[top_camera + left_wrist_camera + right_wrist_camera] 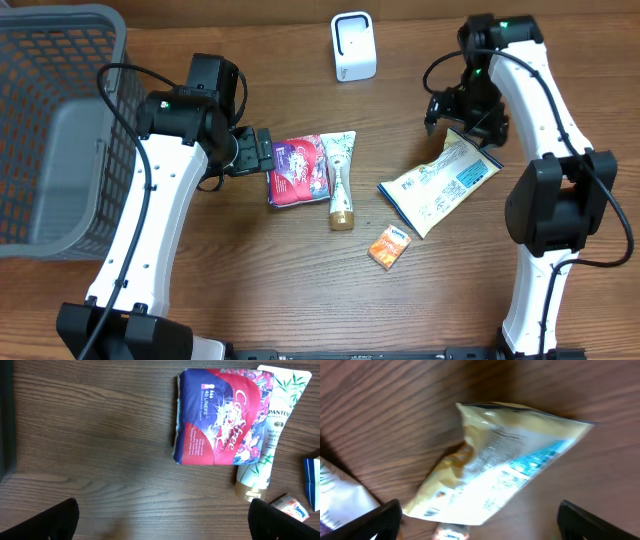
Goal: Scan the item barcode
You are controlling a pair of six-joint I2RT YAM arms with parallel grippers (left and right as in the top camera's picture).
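Left gripper [162, 516] hangs released over bare table [90, 450] beside the pack [217, 415]. Right gripper [480, 517], jaws spread, hangs above the bag [505, 470], whose print is blurred.

The basket [60, 130] stands far left, the scanner [354, 46] rear centre. The tube [340, 180] lies against the liner pack's [297, 170] right side; the snack bag [440, 182] lies further right, the small box [390, 246] before them.

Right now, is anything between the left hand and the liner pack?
Nothing visible. The left hand is open, and only bare table lies between it and the liner pack. The tube lies beside the pack, on the side away from the hand, so it is out of the approach.
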